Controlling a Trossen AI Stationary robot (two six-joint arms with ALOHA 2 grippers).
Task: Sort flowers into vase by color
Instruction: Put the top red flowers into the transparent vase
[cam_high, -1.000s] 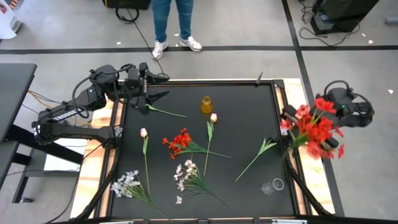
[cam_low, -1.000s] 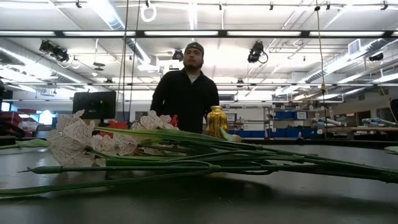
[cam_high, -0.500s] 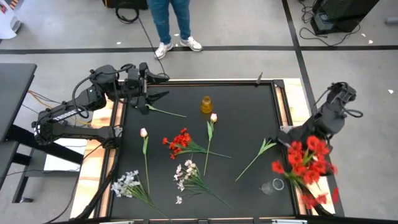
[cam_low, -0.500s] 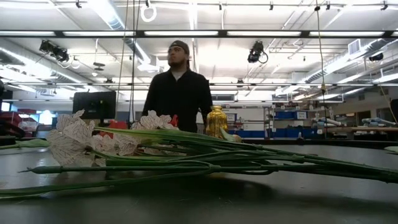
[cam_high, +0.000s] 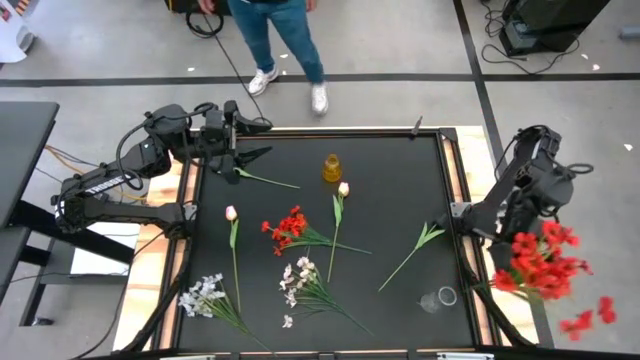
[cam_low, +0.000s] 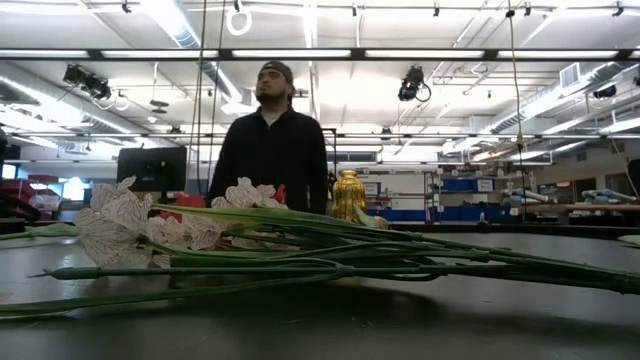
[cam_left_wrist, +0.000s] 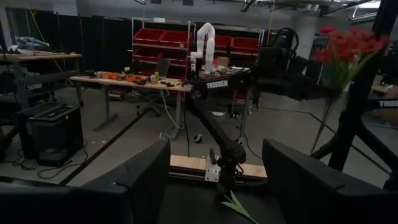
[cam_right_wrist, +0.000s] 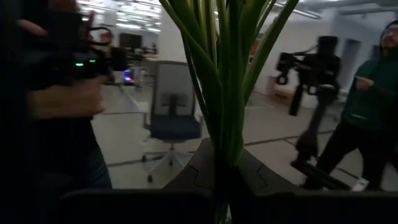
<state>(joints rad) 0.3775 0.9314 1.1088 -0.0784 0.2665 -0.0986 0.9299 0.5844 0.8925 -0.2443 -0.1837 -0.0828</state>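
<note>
Right tool (cam_right_wrist: 221, 186), fingers pressed together on the green stems of a red bunch (cam_high: 540, 265), hangs off the desk's right edge, with the blossoms out over the floor and a few loose red ones (cam_high: 588, 318) showing farther right. In its wrist view the stems (cam_right_wrist: 224, 81) rise straight from between the fingers.

On the desk (cam_high: 400, 160), nearest the front edge, lie two white sprays (cam_high: 205, 296) (cam_high: 303, 283), with a small clear vase (cam_high: 439, 298) at the front right, empty as far as can be told. Farther in lie a second red bunch (cam_high: 288, 228), two pink tulips (cam_high: 231, 214) (cam_high: 343, 189) and a bare green stem (cam_high: 415, 248). Toward the back stands a golden vase (cam_high: 331, 167), with nothing seen in it from above or in the low view. One more green stem (cam_high: 265, 180) lies by the back left corner.

Left tool (cam_high: 240, 155), fingers spread and holding nothing, waits over that corner beside that stem.

Beyond the desk a person (cam_low: 270, 140) stands on the floor.

By the look of things the sorting has barely started: no flower sits in either vase, one red bunch is lifted but well away from both, and every other flower is still lying flat. Left to do is bringing the held bunch back over a vase, then placing the other red bunch, the tulips and the white sprays by colour.
</note>
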